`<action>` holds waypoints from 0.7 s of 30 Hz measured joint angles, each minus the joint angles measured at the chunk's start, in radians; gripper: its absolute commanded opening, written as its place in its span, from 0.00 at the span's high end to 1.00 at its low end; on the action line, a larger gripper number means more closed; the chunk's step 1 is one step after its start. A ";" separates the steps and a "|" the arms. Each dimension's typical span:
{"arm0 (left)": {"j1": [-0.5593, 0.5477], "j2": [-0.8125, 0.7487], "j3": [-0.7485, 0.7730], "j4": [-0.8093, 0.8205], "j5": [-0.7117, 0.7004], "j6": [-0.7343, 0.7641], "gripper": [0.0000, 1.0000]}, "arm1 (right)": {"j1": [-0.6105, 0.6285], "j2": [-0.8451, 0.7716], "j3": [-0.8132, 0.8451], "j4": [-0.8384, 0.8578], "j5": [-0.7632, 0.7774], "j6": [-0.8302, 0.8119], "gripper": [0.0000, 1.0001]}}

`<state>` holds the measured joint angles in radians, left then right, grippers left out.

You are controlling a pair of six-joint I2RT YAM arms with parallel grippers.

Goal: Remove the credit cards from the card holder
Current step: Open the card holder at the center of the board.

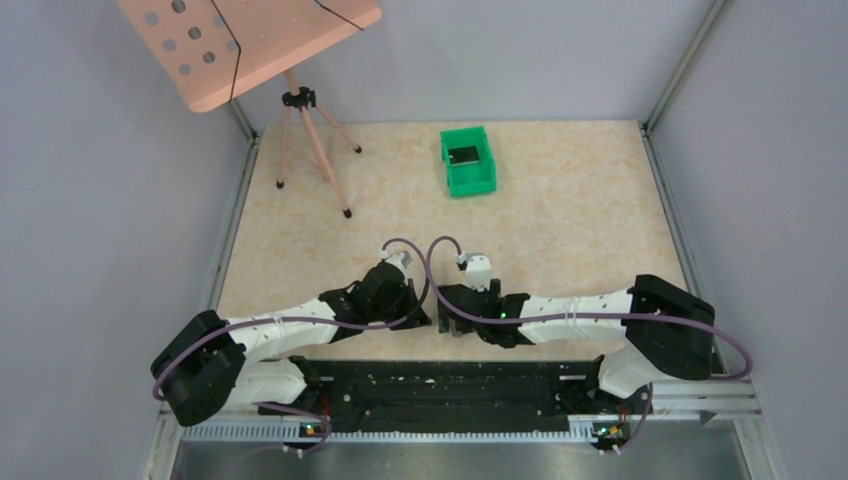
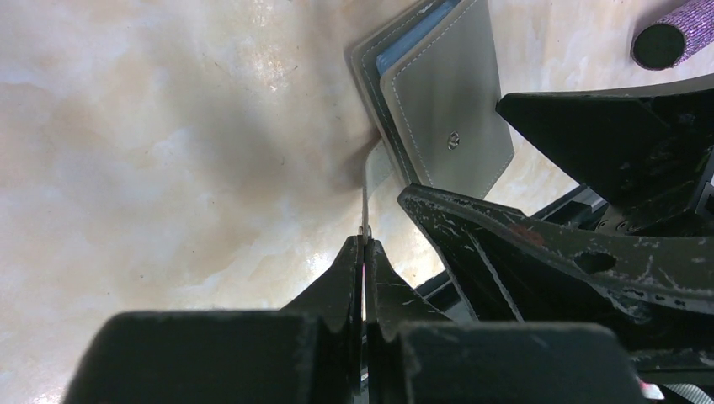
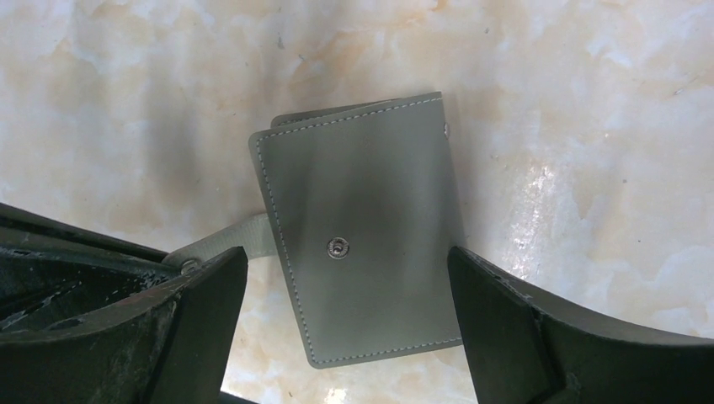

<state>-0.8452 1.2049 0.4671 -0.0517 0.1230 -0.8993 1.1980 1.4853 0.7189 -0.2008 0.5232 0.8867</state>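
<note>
Beige and marbled, the table [image 1: 560, 230] is closed in by grey walls on three sides, and both arms are seen folded low toward the middle of its near edge. That is where the card holder [image 3: 362, 194] is found, lying flat on the table between the two grippers. It is closed, grey cover up. White stitching is seen round its rim and a metal snap [image 3: 338, 247] on the cover. At its layered edge, a light blue inner panel [image 2: 412, 38] is caught from the left wrist.

The left gripper [image 2: 363, 240] is pressed tight together, and the end of the holder's grey strap [image 3: 227, 240] is pinched between its tips. The strap is drawn out sideways from the holder.

The right gripper [image 3: 347, 261] is spread wide, and the holder is straddled by its fingers [image 3: 522, 328]. One is held apart from the strap side. The other is set just beside the opposite edge, though whether the holder is touched there cannot be told.

A purple cylinder [image 2: 674, 34] is spotted on the table near the holder, past the right gripper.

Well apart from all this, a green bin [image 1: 470, 185] is placed near the middle of the far edge, something dark and flat [image 1: 464, 155] seen inside it. By the far left corner a pink perforated stand [image 1: 250, 40] is propped on a tripod [image 1: 310, 140].
</note>
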 measured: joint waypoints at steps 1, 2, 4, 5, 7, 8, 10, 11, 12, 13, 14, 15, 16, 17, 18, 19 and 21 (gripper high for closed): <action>0.000 0.000 0.000 0.000 0.000 0.000 1.00 | 0.000 0.003 0.003 -0.006 0.005 0.002 0.15; 0.000 0.000 0.000 0.000 0.000 0.000 1.00 | 0.001 0.005 0.003 -0.009 0.010 0.005 0.16; 0.000 0.000 0.000 -0.001 0.000 0.000 1.00 | 0.003 0.006 0.003 -0.016 0.026 0.007 0.20; 0.000 0.000 0.000 -0.001 0.000 0.000 1.00 | 0.004 0.007 0.003 -0.019 0.032 0.008 0.22; 0.000 0.000 0.000 -0.001 -0.001 0.000 1.00 | 0.004 0.008 0.003 -0.027 0.047 0.011 0.25; 0.000 0.000 0.000 -0.001 -0.001 0.000 1.00 | 0.004 0.008 0.003 -0.031 0.052 0.014 0.27; 0.000 0.000 0.000 -0.001 -0.002 -0.001 1.00 | 0.004 0.008 0.003 -0.034 0.060 0.016 0.29; 0.000 0.000 0.000 -0.001 -0.004 -0.001 1.00 | 0.004 0.008 0.003 -0.036 0.063 0.018 0.29; 0.000 0.000 0.000 -0.001 -0.005 -0.001 1.00 | 0.004 0.008 0.003 -0.038 0.066 0.021 0.30; 0.000 0.000 0.000 -0.001 -0.007 -0.001 1.00 | 0.004 0.008 0.003 -0.039 0.069 0.022 0.30; 0.000 0.000 0.000 -0.002 -0.009 -0.001 1.00 | 0.004 0.007 0.003 -0.042 0.072 0.024 0.31; 0.000 -0.001 0.000 -0.003 -0.012 -0.001 1.00 | 0.004 0.006 0.002 -0.044 0.076 0.025 0.31; 0.000 -0.001 0.000 -0.003 -0.013 -0.002 1.00 | 0.004 0.000 0.000 -0.049 0.078 0.026 0.32; 0.000 -0.001 0.000 -0.005 -0.016 -0.002 1.00 | 0.004 -0.006 -0.002 -0.051 0.079 0.027 0.32; 0.000 -0.003 0.000 -0.008 -0.019 -0.002 1.00 | 0.004 -0.016 -0.007 -0.053 0.079 0.031 0.33; 0.000 -0.005 0.000 -0.010 -0.023 -0.004 1.00 | 0.004 -0.028 -0.012 -0.053 0.079 0.032 0.33; 0.000 -0.006 0.000 -0.012 -0.033 -0.006 1.00 | 0.004 -0.056 -0.023 -0.056 0.082 0.034 0.34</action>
<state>-0.8452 1.1992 0.4671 -0.0639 0.0902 -0.9054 1.2018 1.4288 0.6960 -0.2565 0.6056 0.9211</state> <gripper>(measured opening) 0.011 0.674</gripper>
